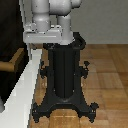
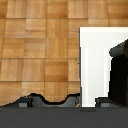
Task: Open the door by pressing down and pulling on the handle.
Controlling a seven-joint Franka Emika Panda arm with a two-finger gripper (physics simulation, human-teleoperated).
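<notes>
The door (image 1: pixel 7 30) is a dark panel at the exterior view's left, set in a white frame (image 1: pixel 26 82). The brass-brown handle (image 1: pixel 12 62) sticks out from the panel about halfway up. My gripper (image 1: pixel 44 41) hangs under the white arm, above and to the right of the handle and clear of it. Its fingers are not distinct, so I cannot tell open from shut. The wrist view looks down on the white frame (image 2: pixel 95 65) and the dark door (image 2: pixel 120 75). I cannot make out the handle there.
The black robot pedestal (image 1: pixel 62 70) stands on wide feet right beside the frame; its base also shows in the wrist view (image 2: pixel 50 101). Wooden floor (image 2: pixel 40 45) lies all around, with a pale wall (image 1: pixel 105 20) behind.
</notes>
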